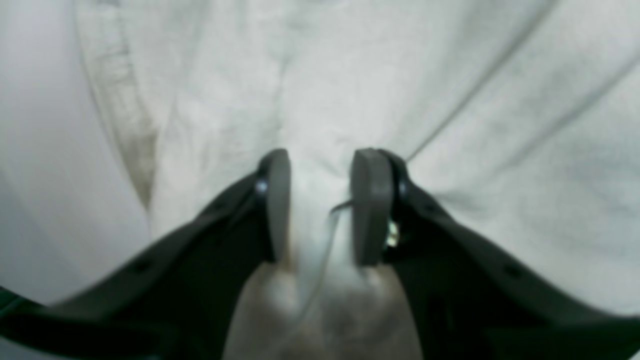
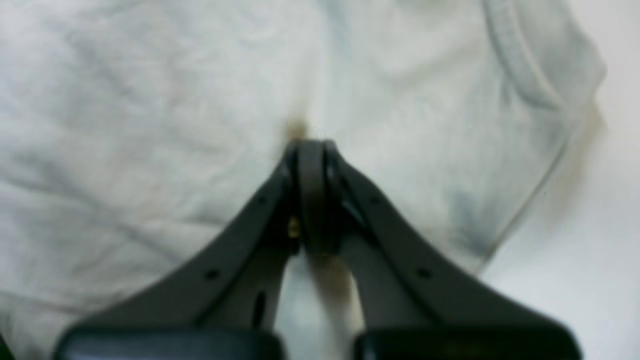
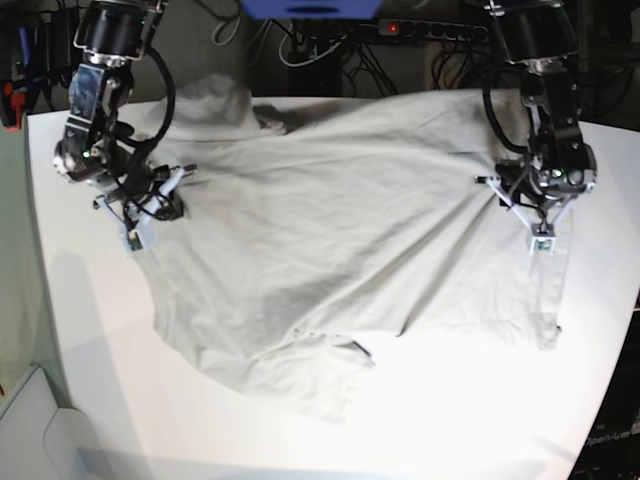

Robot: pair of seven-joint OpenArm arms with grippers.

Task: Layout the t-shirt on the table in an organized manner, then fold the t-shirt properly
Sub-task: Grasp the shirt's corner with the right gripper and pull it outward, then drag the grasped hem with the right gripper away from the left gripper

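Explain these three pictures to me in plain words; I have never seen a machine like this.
This is a robot with two arms, each ending in a pinching tool. The base view looks down on a white table where a pale t-shirt lies spread but wrinkled. The other two pictures come from cameras on the wrists, looking along each tool. The left tool has its two pads part way apart with a fold of shirt cloth between them. The right tool is pinched shut, its tip against the shirt; whether cloth is caught in it I cannot tell.

Blurred wrist views, glare on table, dim background
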